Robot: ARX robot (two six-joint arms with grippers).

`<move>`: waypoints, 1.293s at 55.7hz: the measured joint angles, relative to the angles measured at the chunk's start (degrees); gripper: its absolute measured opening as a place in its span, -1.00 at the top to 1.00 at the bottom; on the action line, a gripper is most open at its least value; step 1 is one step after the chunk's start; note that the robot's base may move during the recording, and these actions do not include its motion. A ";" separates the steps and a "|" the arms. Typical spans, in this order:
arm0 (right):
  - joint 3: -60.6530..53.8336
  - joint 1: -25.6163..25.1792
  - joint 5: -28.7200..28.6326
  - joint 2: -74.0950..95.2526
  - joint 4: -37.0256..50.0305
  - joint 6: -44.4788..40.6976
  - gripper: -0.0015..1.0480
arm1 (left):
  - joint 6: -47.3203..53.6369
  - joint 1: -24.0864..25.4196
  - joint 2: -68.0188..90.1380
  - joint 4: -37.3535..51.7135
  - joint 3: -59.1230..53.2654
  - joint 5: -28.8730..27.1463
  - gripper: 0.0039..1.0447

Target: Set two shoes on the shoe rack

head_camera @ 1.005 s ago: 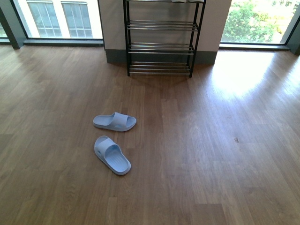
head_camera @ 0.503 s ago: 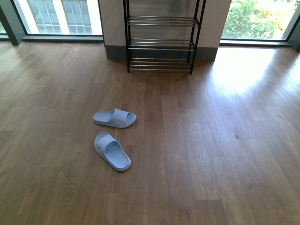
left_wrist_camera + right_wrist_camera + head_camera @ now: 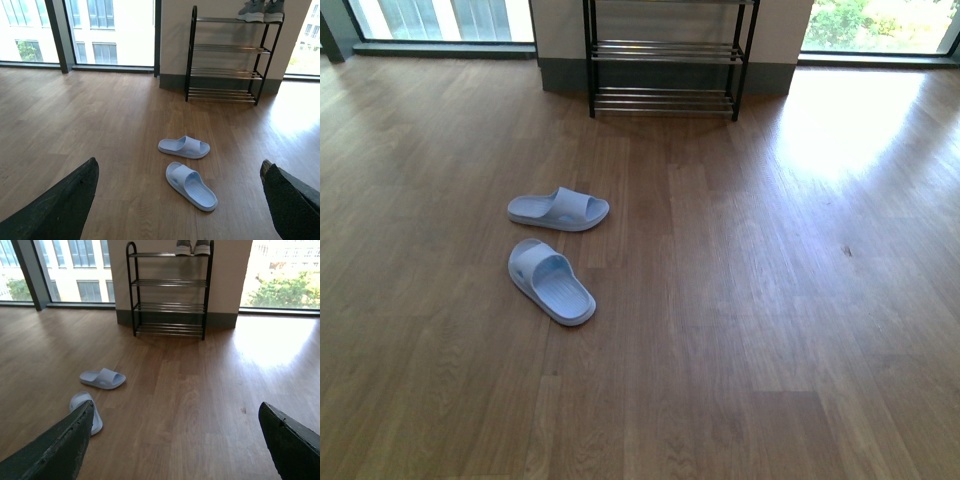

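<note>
Wrist views: the left gripper [image 3: 179,161] has its jaws spread wide, its dark fingers [image 3: 60,205] holding and touching nothing; the right gripper [image 3: 176,404] is likewise spread wide and empty. Front view: neither arm shows. On the wooden floor [image 3: 740,330], left of the frame's centre, lies the nearer slipper [image 3: 551,282], pale blue and angled toward the lower right. Just beyond it, apart from it, the farther slipper [image 3: 558,209] lies crosswise. At the top centre of the frame stands the shoe rack [image 3: 663,60], with a black frame and silver bars, cropped above its lower tiers. The wrist views show the two shoes [image 3: 260,10], grey with white soles, side by side on its top tier near one end. Any marks on them are too small to read. A sunlit patch [image 3: 850,120] brightens the floor at upper right.
</note>
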 joint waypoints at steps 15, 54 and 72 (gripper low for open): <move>0.00 0.00 0.00 0.00 0.00 0.00 -0.82 | -0.02 0.00 0.00 0.00 0.00 0.00 -0.83; 0.00 0.00 0.07 0.02 0.00 0.00 -0.82 | 0.00 0.00 0.00 0.00 0.00 0.04 -0.83; 0.00 0.00 0.13 0.04 0.00 0.02 -0.82 | 0.00 0.00 0.00 0.00 0.00 0.02 -0.83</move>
